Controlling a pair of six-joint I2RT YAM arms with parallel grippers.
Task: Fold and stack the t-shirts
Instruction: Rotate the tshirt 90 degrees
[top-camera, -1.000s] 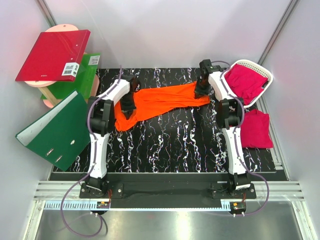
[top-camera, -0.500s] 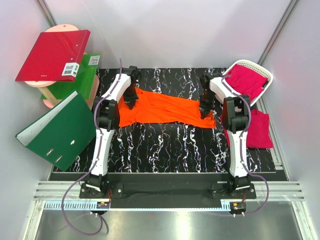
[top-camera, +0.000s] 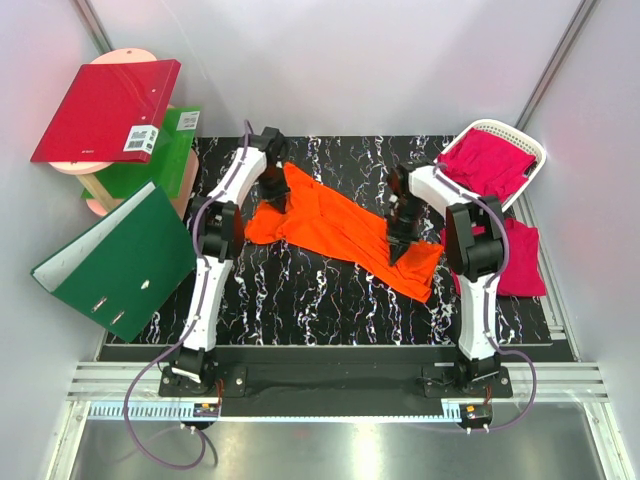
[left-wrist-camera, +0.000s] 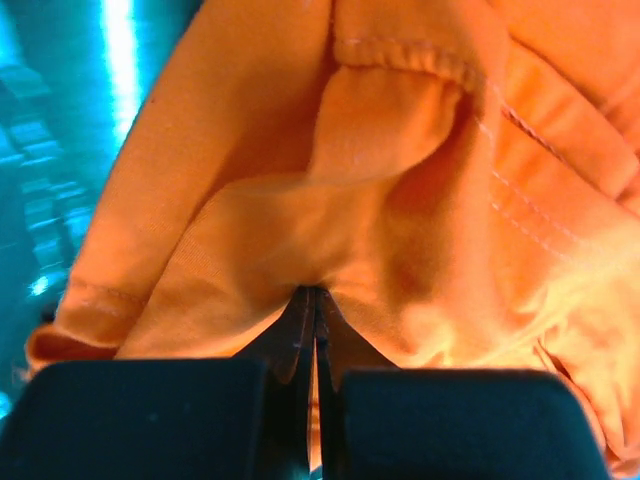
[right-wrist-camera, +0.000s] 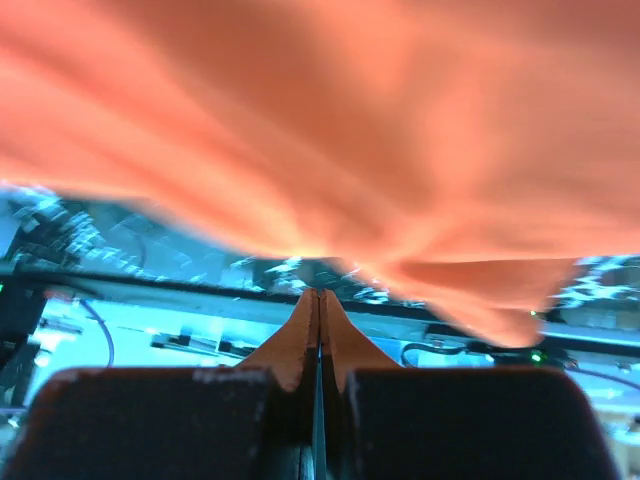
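L gripper (left-wrist-camera: 315, 292) & R gripper (right-wrist-camera: 320, 292) each clamped on orange t-shirt (top-camera: 340, 225). Below: black marbled table (top-camera: 300, 300); white walls (top-camera: 350, 60) left, right, far.

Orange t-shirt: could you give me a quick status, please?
Left tool, right tool shut on orange t-shirt. Shirt spread diagonally between them. Pink t-shirts, binders aside.

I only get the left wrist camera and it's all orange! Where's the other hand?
Observer: The right hand is pinched shut on the same orange t-shirt, near its other end.
Operator: Any more shirts?
Observer: A pink t-shirt sits in the white basket, far right.
Operator: Only that one?
Observer: Another pink t-shirt lies on the table beside the basket.
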